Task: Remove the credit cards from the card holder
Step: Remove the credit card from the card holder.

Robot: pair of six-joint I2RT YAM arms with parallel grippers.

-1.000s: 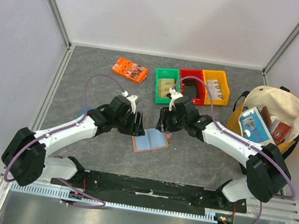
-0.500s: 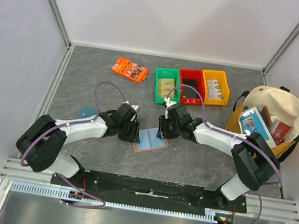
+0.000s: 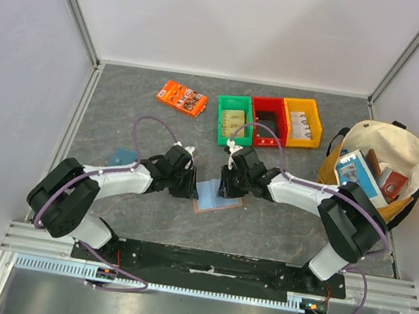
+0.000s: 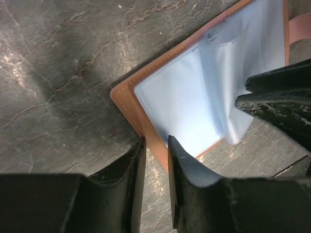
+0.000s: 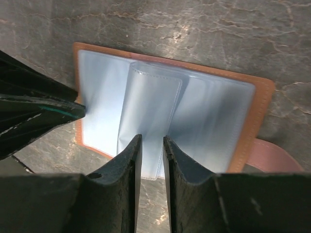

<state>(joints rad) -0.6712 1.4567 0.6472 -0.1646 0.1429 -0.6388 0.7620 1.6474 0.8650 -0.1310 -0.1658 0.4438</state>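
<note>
Your card holder point(image 3: 215, 197) lies open on the grey marbled counter point(image 3: 121, 116), mid front edge, white walls point(image 3: 238, 19) around. Left pincer point(image 4: 154, 160) is part open at its leather rim point(image 4: 124, 104); right pincer point(image 5: 151, 160) is part open at its clear sleeve point(image 5: 148, 107).

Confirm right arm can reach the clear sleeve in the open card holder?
Likely yes. The right gripper has its fingers either side of the raised clear sleeve. The left gripper is at the card holder's opposite edge, close but not blocking.
</note>
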